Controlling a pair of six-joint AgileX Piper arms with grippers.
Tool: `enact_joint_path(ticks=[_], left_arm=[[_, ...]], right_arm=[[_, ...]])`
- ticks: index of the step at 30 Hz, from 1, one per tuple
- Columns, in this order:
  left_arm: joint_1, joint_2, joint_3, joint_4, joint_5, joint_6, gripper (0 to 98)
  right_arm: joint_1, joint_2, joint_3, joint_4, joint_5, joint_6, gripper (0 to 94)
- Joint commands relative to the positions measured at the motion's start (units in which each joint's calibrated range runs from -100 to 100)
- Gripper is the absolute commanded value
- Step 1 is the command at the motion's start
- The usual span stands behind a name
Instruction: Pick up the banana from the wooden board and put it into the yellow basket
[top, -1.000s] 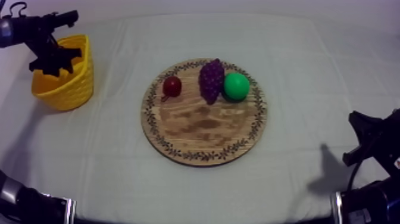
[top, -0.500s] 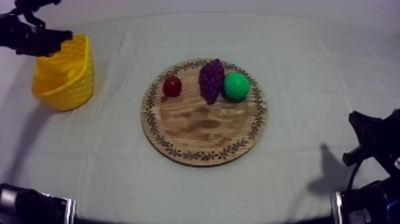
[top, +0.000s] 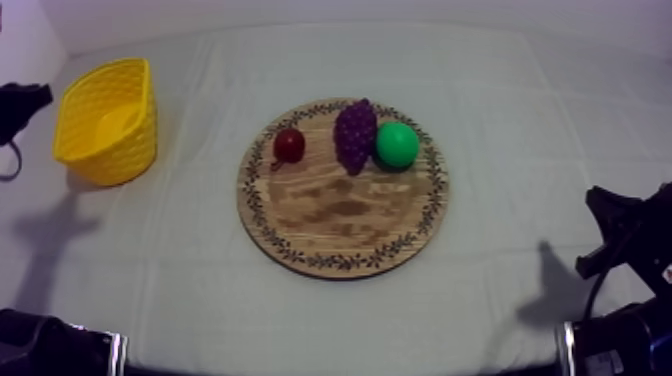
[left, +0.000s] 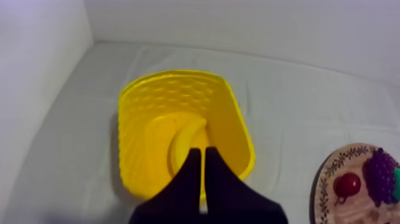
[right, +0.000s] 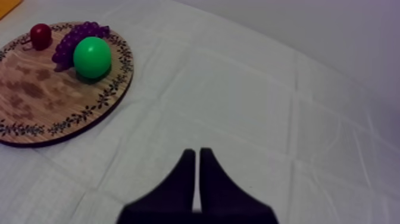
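Note:
The banana (top: 118, 122) lies inside the yellow basket (top: 90, 150) at the table's far left, and no gripper touches it. From the left wrist, the banana (left: 187, 142) rests on the floor of the basket (left: 140, 119), just beyond my left gripper (left: 200, 154). That gripper is shut on nothing, its fingers together as a narrow wedge, and it hangs high beside the basket. My left arm (top: 22, 105) sits left of the basket. My right gripper (right: 196, 154), also shut and empty, hovers over bare cloth well right of the wooden board (right: 36, 119).
The round wooden board (top: 343, 235) lies mid-table. Along its far side sit a small red fruit (top: 289, 145), a bunch of grapes (top: 355, 133) and a round green fruit (top: 397, 144). My right arm (top: 625, 240) rests low at the right edge.
My left arm has pulled back from over the basket to the left edge of the top view, uncovering the banana inside. The right arm has not moved.

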Motion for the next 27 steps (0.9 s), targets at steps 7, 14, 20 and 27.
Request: enact_joint_path(ticks=[7,14,20,27], left_arm=[[2.2,-32.0,14.2,2.41,12.7,-3.5,0.1],[0.8,-39.5,26.2,4.56,10.9,-5.3,0.1],[1.3,-43.7,31.0,6.0,10.5,-6.2,0.1],[3.1,-46.5,34.9,6.24,9.9,-6.9,0.1]], right_arm=[[0.0,0.0,0.0,0.0,0.0,0.0,0.5],[0.0,0.0,0.0,0.0,0.0,0.0,0.5],[0.0,0.0,0.0,0.0,0.0,0.0,0.5],[0.0,0.0,0.0,0.0,0.0,0.0,0.5]])
